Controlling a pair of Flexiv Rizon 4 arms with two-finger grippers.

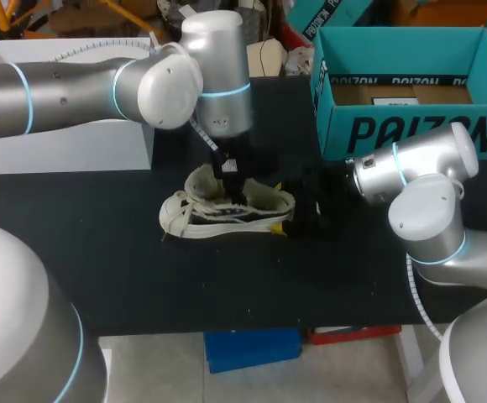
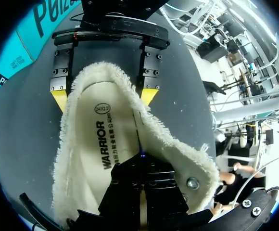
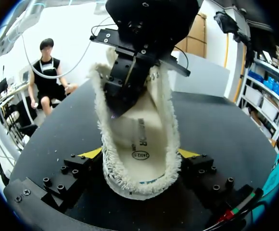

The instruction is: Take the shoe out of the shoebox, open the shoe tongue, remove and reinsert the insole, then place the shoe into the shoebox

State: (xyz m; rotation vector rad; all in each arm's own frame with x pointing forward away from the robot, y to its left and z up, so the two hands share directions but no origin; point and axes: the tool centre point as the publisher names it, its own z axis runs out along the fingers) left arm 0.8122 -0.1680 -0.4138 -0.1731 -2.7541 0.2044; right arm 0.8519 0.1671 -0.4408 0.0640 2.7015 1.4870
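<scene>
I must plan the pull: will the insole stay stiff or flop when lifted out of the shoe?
Probably floppy and light: the insole looks thin and lies flat. The fluffy lining around it may drag on it.

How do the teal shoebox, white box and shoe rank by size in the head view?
Largest: teal shoebox and white box, looking alike; my left arm hides part of the white box, so unranked.
Smallest: shoe.
</scene>
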